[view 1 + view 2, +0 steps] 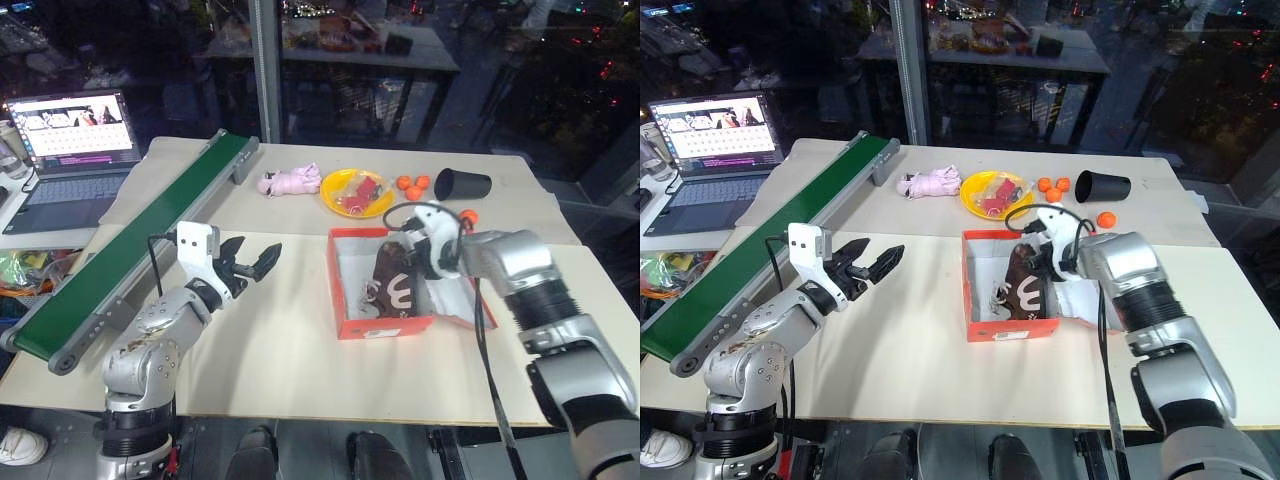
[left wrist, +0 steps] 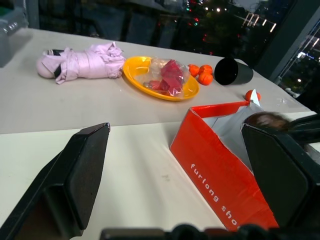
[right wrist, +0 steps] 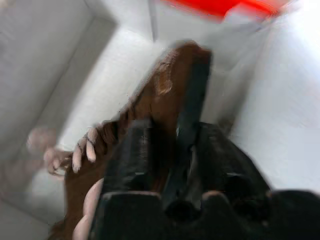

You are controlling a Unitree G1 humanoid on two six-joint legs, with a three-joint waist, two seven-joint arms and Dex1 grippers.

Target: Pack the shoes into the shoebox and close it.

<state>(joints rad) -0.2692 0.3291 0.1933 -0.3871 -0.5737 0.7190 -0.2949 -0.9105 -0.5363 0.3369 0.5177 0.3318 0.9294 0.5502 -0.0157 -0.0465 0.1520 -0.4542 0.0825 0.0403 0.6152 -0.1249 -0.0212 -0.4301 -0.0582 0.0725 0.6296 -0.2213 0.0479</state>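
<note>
The orange-red shoebox [image 1: 385, 327] stands open on the table right of centre, its white inside showing and its lid [image 1: 458, 300] folded out to the right. One dark brown shoe [image 1: 396, 287] with cream laces and a white side marking lies tilted inside it. My right gripper [image 3: 167, 135] reaches down into the box, and its black fingers [image 3: 132, 152] are opening, letting go of the shoe [image 3: 160, 90]. My left gripper [image 1: 262, 250] hangs open above the table left of the box, pointing toward the box [image 2: 220, 175], with nothing between its fingers.
A green conveyor belt [image 1: 130, 240] runs along the left side, with a laptop [image 1: 75, 130] behind it. At the back lie a pink plush toy [image 1: 290, 182], a yellow plate [image 1: 340, 190] with red items, small orange fruits [image 1: 412, 185] and a tipped black cup [image 1: 460, 184].
</note>
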